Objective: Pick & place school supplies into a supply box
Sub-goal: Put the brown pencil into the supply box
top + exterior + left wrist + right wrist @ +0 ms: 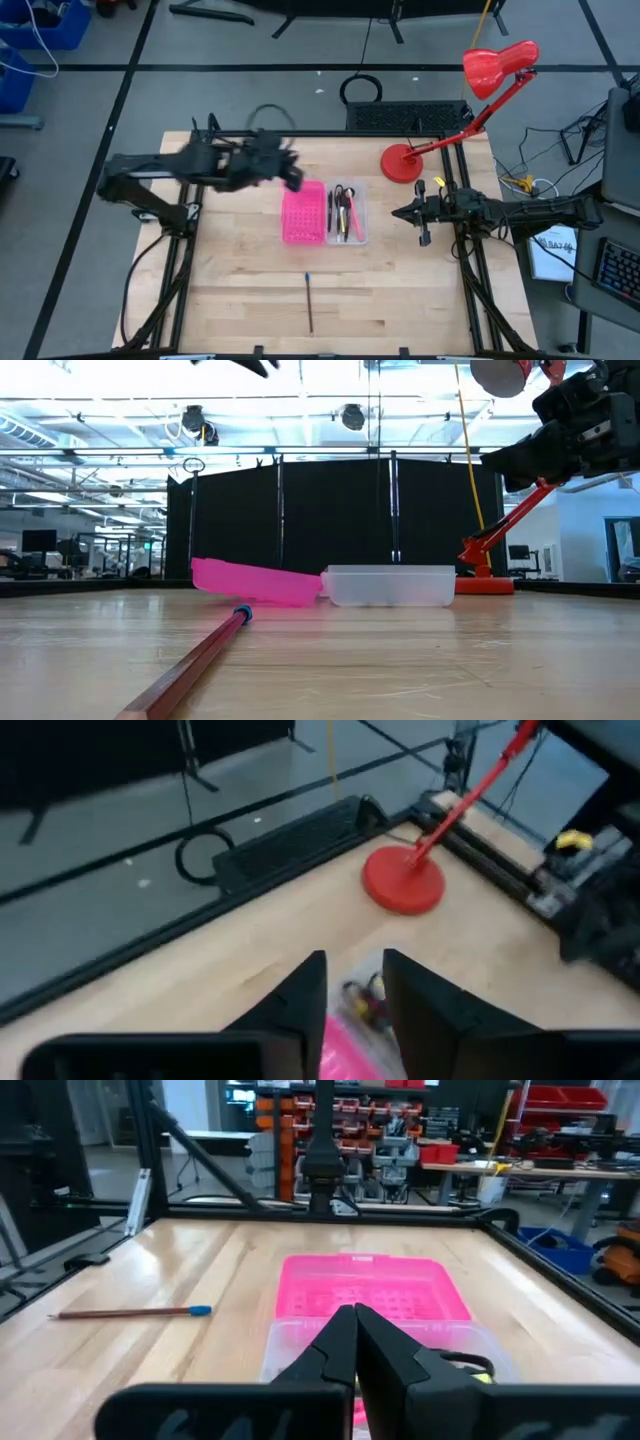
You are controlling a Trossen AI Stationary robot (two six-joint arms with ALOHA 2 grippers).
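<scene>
- My left gripper (352,995) is up in the air, over the far end of the pink panel (303,213). Its fingers are a little apart and hold nothing.
- I think it hangs up here because it is done near the box and can now go for the next thing.
- My right gripper (354,1332) waits at the right side of the table (400,290). Its fingers are pressed together and it is empty.
- The box (347,213) sits in the middle, touching the right side of the pink panel. Pens and scissors (343,205) lie inside it, so they are put away.
- One pencil (309,302) lies alone on the near part of the table, well apart from the box. I think it has to go in too.
- A red lamp (403,162) stands at the far right.
- From low down, the cloudy box wall hides what is inside.
- My left fingers cover most of the box in my left wrist view.
- I cannot count the pens in the box.
</scene>
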